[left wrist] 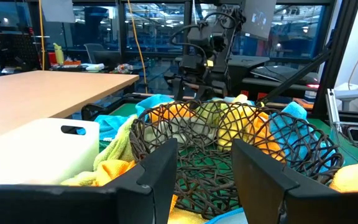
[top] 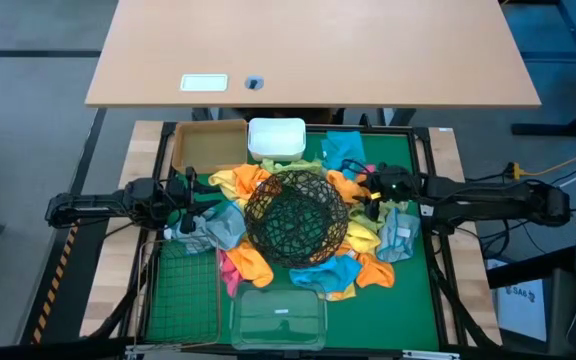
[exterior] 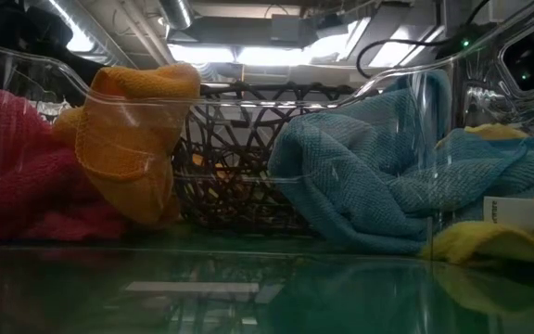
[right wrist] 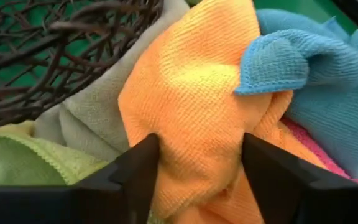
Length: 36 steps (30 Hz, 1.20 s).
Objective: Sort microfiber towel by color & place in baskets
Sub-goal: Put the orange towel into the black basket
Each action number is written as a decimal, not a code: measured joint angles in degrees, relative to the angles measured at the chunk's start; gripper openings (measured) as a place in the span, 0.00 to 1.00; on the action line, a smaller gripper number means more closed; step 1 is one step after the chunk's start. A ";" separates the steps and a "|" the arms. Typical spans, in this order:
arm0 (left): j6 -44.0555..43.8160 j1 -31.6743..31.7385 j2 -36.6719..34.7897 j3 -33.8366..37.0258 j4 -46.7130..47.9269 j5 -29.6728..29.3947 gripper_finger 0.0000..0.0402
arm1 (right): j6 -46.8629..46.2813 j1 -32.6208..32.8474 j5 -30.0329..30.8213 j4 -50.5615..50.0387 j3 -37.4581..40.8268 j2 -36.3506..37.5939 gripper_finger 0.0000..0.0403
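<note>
The round black wire bowl point(top: 296, 215) stands mid-mat, ringed by orange, blue, yellow, pink and grey microfiber towels. At the bowl's right side lies an orange towel point(right wrist: 191, 93), over a beige one and beside a blue one point(right wrist: 309, 74). My right gripper point(right wrist: 197, 174) slants down onto it, open, with a hump of the orange cloth between its fingers; it also shows in the high view point(top: 371, 195). My left gripper point(left wrist: 204, 180) waits open and level at the bowl's left side point(top: 183, 203), with nothing between its fingers. My right gripper comes at the orange towel slanting down from the table's right side. Its open fingers point(right wrist: 138, 168) stand in the cloth on either side of a raised fold point(right wrist: 194, 149), and the cloth creases at the fingertip. The towel lies on the heap, slack.
The tan tray point(top: 208, 145) and white tub point(top: 276, 138) stand at the mat's far edge. The metal wire-mesh basket point(top: 181, 295) and clear box point(top: 278, 315) stand at its near edge. A wooden desk point(top: 308, 50) lies beyond the table. Towels crowd the mat around the bowl.
</note>
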<state>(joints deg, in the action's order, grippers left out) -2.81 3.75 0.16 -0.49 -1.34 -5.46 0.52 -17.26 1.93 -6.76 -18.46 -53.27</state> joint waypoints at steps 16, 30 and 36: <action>0.00 0.00 -0.01 0.02 0.00 0.00 0.36 | -0.15 -0.02 -3.93 -0.32 -5.89 0.39 0.07; 0.00 -0.02 0.00 0.02 0.00 -0.02 0.36 | 1.94 -0.02 -3.96 -5.35 -32.22 0.39 0.01; 0.00 0.00 -0.01 0.02 0.00 -0.02 0.36 | 7.42 -0.02 -3.96 -2.30 -40.22 -0.53 0.03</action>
<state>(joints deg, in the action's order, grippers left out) -2.81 3.75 0.16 -0.47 -1.34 -5.48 7.94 -17.28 -2.02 -9.06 -58.68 -53.80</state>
